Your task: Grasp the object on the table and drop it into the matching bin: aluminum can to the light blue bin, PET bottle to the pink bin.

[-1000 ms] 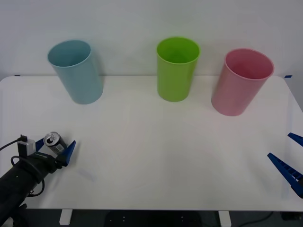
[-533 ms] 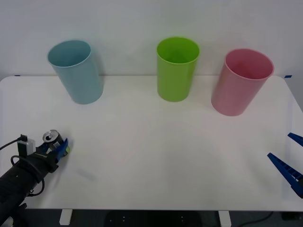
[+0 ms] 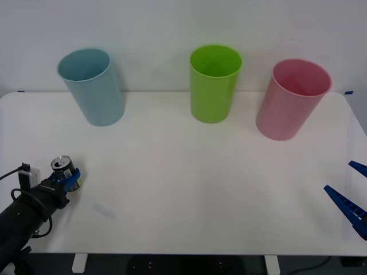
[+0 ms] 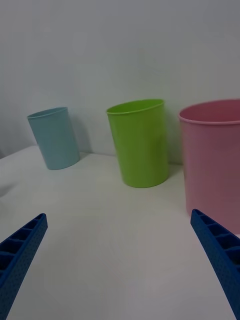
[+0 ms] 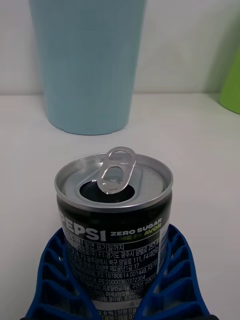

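A small black aluminum can (image 3: 61,165) (image 5: 115,220) with a silver pull-tab top stands upright near the table's (image 3: 183,172) front left corner. My left gripper (image 3: 67,178) (image 5: 116,285) is shut on the can, its blue ribbed fingers (image 5: 172,270) wrapped round the lower body. The light blue bin (image 3: 92,86) (image 5: 87,60) stands at the back left, straight beyond the can. The pink bin (image 3: 292,98) (image 4: 212,155) stands at the back right. My right gripper (image 3: 351,201) (image 4: 120,265) waits open at the table's right front edge.
A lime green bin (image 3: 215,83) (image 4: 140,142) stands between the light blue and pink ones at the back. A wide stretch of bare white tabletop lies between the can and the three bins.
The left gripper's fingers have closed in on the can, from wide apart to tight against its sides. The can has stayed upright. The right arm has not moved.
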Tool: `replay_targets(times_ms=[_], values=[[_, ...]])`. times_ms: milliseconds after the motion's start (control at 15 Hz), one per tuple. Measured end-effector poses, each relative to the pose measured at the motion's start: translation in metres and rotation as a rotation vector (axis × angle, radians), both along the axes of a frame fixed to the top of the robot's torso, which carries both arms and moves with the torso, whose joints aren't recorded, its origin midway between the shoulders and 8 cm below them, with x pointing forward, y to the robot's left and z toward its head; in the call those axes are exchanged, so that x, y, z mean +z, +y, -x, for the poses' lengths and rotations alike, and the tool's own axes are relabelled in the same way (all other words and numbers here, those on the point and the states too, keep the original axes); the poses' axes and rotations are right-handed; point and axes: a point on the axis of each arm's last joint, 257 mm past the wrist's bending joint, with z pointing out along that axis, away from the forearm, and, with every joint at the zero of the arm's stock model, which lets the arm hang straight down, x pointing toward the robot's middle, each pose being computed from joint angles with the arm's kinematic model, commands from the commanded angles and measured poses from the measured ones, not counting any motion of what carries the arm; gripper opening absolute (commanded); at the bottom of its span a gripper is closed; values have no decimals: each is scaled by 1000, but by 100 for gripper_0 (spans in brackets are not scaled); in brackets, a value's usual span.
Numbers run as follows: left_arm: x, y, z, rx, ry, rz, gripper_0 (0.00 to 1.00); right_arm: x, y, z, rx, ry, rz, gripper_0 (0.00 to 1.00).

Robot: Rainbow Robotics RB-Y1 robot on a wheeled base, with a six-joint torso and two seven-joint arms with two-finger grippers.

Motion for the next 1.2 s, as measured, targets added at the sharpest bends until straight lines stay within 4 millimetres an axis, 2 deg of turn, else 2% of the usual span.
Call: replay_targets(times_ms=[200,533,733,1000,1200], values=[[21,5,5,-17,-48,11,0,0,0,0,0,0,0,100],[74,8,15,-16,-156,32,0,0,0,0,0,0,0,100],[114,13,13,-3,-231,54,0,0,0,0,0,0,0,100],[155,34,10,81,-287,59,0,0,0,0,0,0,0,100],[186,36,4,82,-310,87,0,0,0,0,0,0,0,100]])
